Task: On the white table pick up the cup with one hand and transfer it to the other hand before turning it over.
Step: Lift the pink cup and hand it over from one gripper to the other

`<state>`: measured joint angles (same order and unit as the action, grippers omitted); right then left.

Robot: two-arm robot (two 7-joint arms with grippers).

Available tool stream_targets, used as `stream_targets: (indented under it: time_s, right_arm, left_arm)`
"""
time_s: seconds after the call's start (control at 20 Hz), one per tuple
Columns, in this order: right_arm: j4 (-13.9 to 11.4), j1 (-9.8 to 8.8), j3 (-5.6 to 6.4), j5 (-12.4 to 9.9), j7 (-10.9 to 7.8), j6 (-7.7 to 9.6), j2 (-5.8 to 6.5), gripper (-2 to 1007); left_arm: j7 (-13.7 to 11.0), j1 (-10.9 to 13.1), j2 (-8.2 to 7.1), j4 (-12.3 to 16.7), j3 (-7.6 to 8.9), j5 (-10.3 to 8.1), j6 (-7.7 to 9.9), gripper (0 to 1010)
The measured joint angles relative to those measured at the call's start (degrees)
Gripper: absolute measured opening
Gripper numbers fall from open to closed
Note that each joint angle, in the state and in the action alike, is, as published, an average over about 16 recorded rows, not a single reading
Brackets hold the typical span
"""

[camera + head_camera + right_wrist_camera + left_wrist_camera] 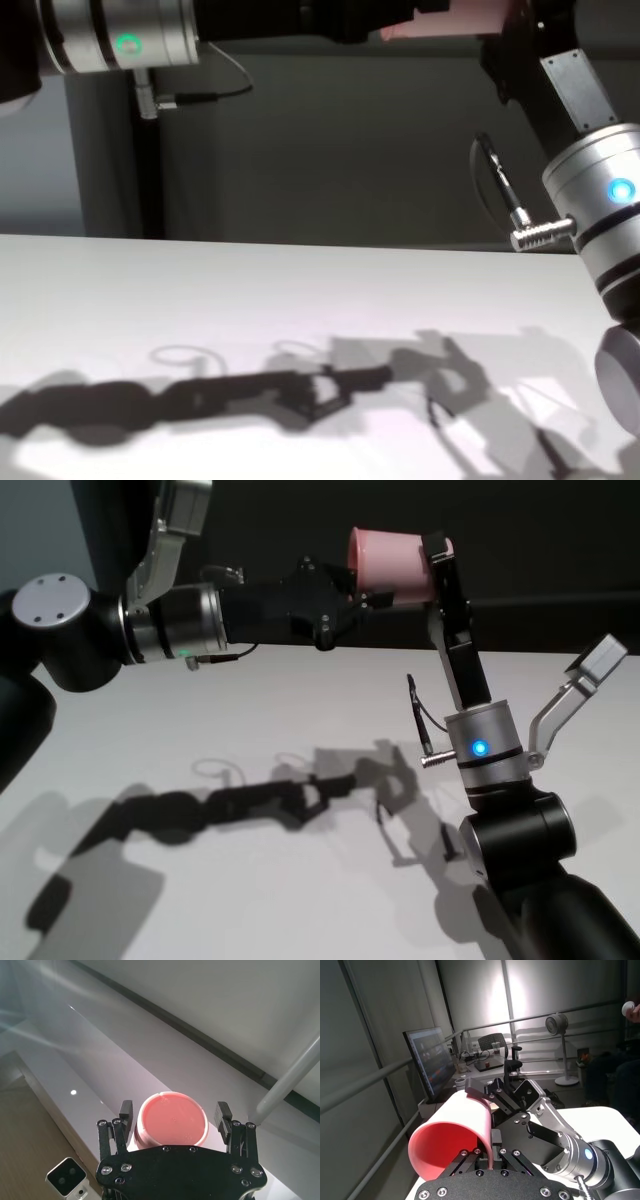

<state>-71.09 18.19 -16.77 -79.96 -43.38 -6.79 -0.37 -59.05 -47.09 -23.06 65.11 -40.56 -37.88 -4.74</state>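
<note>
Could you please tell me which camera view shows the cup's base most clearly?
The right wrist view: the cup shows its whole base between the right gripper fingers. The left wrist view shows its open rim, the head view its side, the chest view only a sliver.

Both arms are raised high and meet in mid-air. The left arm reaches in horizontally, its left gripper point(352, 585) clamped on the cup's point(392, 567) rim, while the right arm points upward, its right gripper point(437, 552) open around the cup's base end.
</note>
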Motion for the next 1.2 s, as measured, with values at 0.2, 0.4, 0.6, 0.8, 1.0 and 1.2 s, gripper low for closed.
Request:
stream_targets:
  time_s: [0.2, 0.4, 0.6, 0.8, 1.0, 1.2]
  right_arm:
    - [-0.06, -0.01, -0.05, -0.06, 0.13, -0.03, 0.05, 995]
    - [-0.08, -0.02, -0.02, -0.05, 0.08, -0.02, 0.05, 968]
    - [-0.10, -0.04, 0.00, -0.04, 0.02, 0.01, 0.04, 913]
    - [-0.12, -0.06, 0.03, -0.03, -0.04, 0.04, 0.03, 853]
    - [-0.14, -0.07, 0.05, -0.03, -0.09, 0.07, 0.01, 799]
    - [-0.15, -0.08, 0.06, -0.02, -0.12, 0.08, 0.00, 765]
  left_arm:
    - [0.00, 0.00, 0.00, 0.00, 0.00, 0.00, 0.00, 48]
    - [0.00, 0.00, 0.00, 0.00, 0.00, 0.00, 0.00, 48]
    - [0.00, 0.00, -0.01, 0.00, 0.00, 0.00, 0.00, 48]
    - [0.00, 0.00, -0.01, 0.00, 0.00, 0.00, 0.01, 48]
    - [0.00, 0.00, -0.01, 0.00, 0.00, 0.00, 0.01, 48]
    - [0.00, 0.00, -0.01, 0.00, 0.00, 0.00, 0.01, 48]
